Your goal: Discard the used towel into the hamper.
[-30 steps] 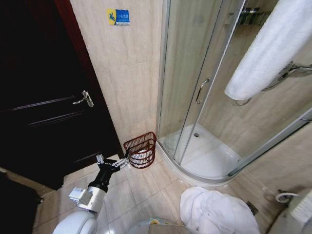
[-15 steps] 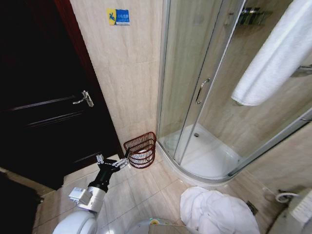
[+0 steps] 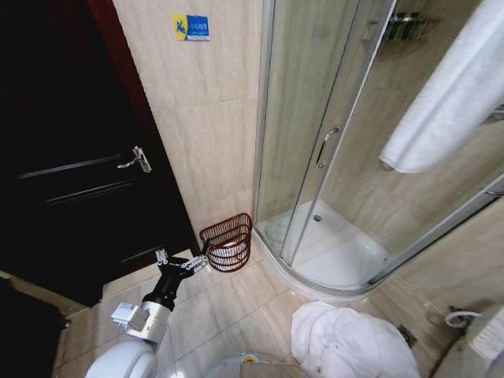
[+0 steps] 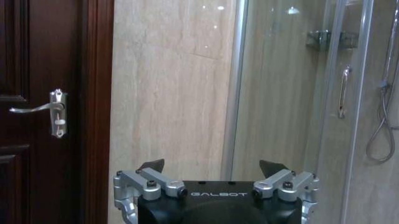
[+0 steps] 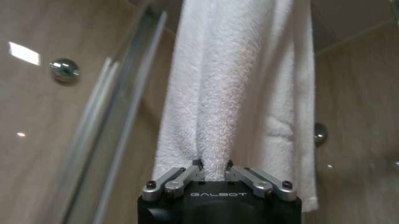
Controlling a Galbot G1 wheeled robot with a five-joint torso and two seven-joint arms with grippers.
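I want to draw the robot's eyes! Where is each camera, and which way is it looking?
Head view: up on the head, looking down at the hamper, shower and white towel; the left arm with the left gripper shows.
Left wrist view: on the left arm, facing door and shower; left gripper open.
Right wrist view: on the right arm; right gripper pinches the towel.
Shared: towel, shower glass.

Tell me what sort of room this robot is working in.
A bathroom, most likely in a hotel or home. A curved glass shower enclosure with a white tray stands beside a tiled wall, a white towel hangs pinched in the right gripper, and a wire hamper sits on the tiled floor.
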